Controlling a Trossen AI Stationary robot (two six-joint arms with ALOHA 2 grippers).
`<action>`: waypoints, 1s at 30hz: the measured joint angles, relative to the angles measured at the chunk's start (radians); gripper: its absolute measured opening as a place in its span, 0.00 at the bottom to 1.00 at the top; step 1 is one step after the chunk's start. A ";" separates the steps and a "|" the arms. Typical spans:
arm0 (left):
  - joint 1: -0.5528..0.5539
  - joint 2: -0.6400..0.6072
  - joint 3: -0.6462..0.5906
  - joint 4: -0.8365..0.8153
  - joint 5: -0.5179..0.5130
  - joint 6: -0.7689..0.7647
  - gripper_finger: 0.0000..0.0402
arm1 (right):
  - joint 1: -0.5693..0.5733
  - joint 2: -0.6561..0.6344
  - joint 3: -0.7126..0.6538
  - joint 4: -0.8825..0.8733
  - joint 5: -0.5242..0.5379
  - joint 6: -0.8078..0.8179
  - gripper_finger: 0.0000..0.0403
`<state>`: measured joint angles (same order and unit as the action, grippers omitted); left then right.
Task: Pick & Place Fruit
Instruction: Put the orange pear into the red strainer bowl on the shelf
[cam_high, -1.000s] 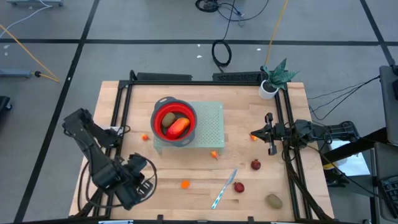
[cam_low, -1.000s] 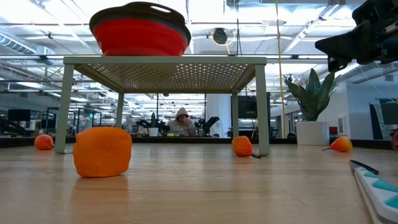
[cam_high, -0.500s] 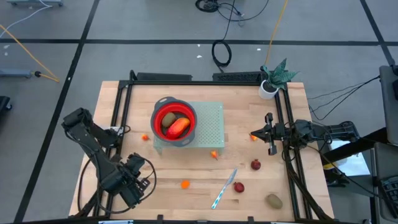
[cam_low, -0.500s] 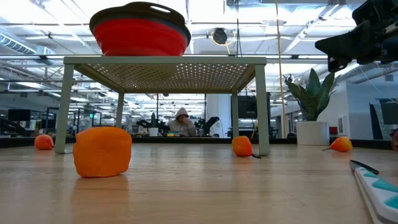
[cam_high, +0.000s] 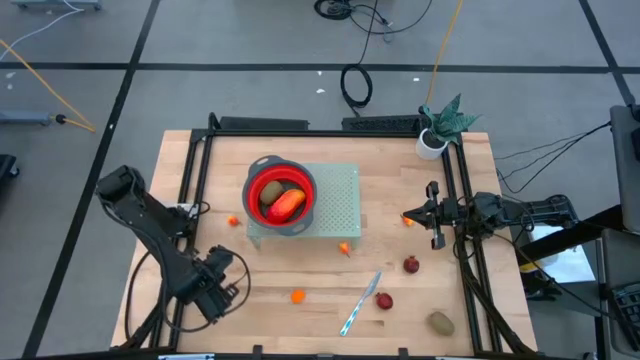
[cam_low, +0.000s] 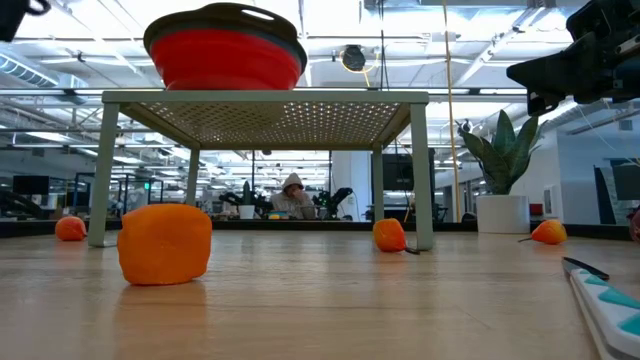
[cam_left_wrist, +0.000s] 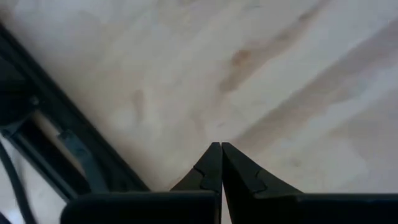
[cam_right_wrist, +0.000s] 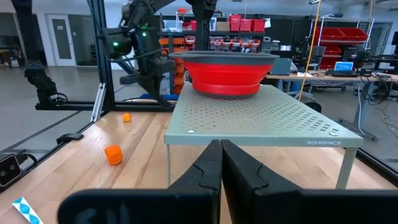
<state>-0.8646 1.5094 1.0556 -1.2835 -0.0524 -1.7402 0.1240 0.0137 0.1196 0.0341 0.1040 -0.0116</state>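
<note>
Orange fruit (cam_high: 297, 296) is located at 3 o'clock from the left gripper (cam_high: 226, 297), whose fingers are pressed together, empty; the right gripper (cam_high: 433, 215), likewise clenched, is parked farther off.

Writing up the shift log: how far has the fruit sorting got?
Partly done: the red bowl on the perforated stand holds an orange and an olive-brown fruit. Nothing is in hand: the left gripper is shut over bare wood and the right gripper is shut and empty. Left: the orange pieces and dark red fruits on the table.
</note>
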 joint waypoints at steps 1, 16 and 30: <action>0.000 -0.016 -0.020 0.001 0.000 -0.010 0.01 | 0.000 0.000 0.000 0.000 0.000 0.000 0.00; 0.001 -0.307 -0.176 0.006 -0.260 -0.373 0.02 | 0.000 0.000 0.000 0.000 0.000 0.000 0.00; 0.085 -0.359 -0.190 -0.006 -0.352 -0.546 0.01 | 0.000 0.000 0.000 0.000 0.000 0.000 0.00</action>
<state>-0.7800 1.1507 0.8654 -1.2895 -0.4048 -2.2861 0.1239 0.0137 0.1196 0.0343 0.1040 -0.0116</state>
